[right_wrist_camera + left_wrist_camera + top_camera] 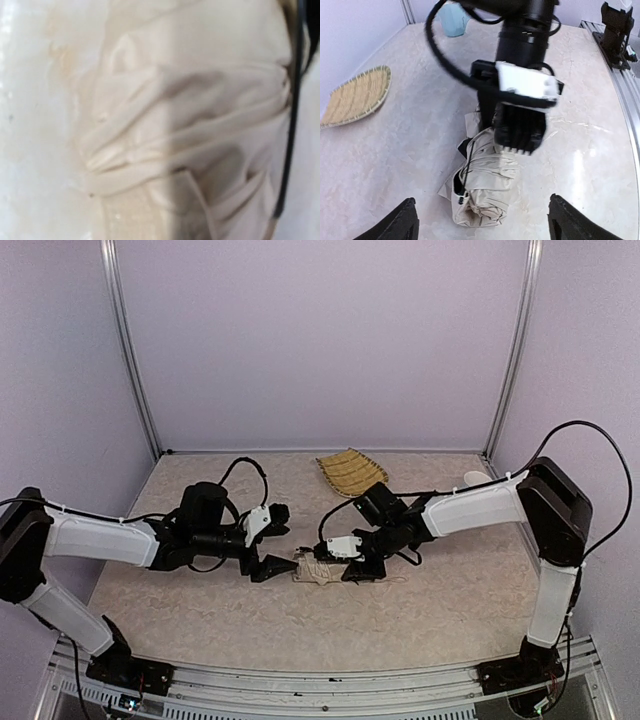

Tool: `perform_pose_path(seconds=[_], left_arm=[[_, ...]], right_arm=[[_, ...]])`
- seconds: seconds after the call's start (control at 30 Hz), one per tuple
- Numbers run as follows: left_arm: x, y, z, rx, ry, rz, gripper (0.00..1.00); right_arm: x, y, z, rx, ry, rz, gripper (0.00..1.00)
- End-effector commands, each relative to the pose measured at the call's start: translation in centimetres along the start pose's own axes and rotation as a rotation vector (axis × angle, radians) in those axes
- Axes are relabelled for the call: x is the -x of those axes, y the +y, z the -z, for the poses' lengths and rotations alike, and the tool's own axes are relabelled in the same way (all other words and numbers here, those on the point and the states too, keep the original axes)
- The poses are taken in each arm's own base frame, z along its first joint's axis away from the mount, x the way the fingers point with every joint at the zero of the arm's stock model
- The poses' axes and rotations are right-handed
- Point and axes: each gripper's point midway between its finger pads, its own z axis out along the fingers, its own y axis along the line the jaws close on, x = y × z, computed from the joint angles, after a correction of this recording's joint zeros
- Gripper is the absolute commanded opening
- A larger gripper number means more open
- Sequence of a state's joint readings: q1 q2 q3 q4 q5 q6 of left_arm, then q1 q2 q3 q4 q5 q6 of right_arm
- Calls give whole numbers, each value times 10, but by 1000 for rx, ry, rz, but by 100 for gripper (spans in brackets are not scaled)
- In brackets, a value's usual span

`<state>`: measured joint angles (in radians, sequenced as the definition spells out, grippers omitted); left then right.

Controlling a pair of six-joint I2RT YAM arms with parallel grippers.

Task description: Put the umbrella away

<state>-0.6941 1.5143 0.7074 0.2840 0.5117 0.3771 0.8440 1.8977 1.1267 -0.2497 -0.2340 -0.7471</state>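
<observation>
1. Most of the folding looks done: the umbrella [487,187] lies collapsed on the table [395,150] as a short, creased bundle, a little below the centre of the left wrist view.
2. No wrap around the bundle can be seen from that view, and loose fabric sticks out at its side, so the tidying seems not finished.
3. The woven basket tray [355,97] lies well apart at the left edge of that view, with nothing in it. If it is the place for the umbrella, the carrying is not yet begun.
4. The left gripper [481,210] stands wide, its two fingers above and beside the near end of the bundle, touching nothing.
5. The right gripper [520,132] sits on the far end of the umbrella. Whether its jaws clamp the fabric or only press it cannot be told.
6. The right wrist view is filled by blurred fabric, a black rib [295,100] and a flat band [132,215], perhaps the strap; its own fingers do not show.
7. The handle and shaft are hidden. A pale blue object [454,20] at the top edge is cut off and cannot be named.
</observation>
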Motion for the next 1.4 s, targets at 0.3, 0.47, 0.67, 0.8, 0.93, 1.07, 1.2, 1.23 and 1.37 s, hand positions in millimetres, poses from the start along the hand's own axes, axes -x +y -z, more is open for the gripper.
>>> perform_pose_path(seconds=[0.3, 0.47, 0.67, 0.8, 0.93, 1.07, 1.2, 1.23, 1.37], left_arm=[[-33, -16, -49, 181, 287, -525, 88], [-42, -4, -73, 157, 352, -597, 90], [-57, 10, -86, 158, 397, -612, 91], [-80, 9, -93, 29, 464, -527, 89], [-105, 5, -99, -43, 577, -430, 76], [-119, -8, -98, -107, 630, -355, 58], [-127, -23, -95, -160, 647, -306, 42], [-130, -25, -95, -164, 659, -301, 35], [-142, -32, -96, -186, 715, -286, 6]], right_arm=[[-47, 62, -17, 555, 116, -438, 4], [-44, 49, -21, 582, 72, -477, 4], [-41, 40, -22, 574, 39, -457, 5], [-39, 32, -22, 562, 23, -460, 7], [-31, 16, -18, 508, -20, -462, 12], [-20, -4, -11, 441, -80, -461, 15], [-14, -16, -6, 401, -118, -459, 15], [-13, -17, -6, 397, -121, -461, 16], [-9, -24, -1, 369, -147, -467, 23]])
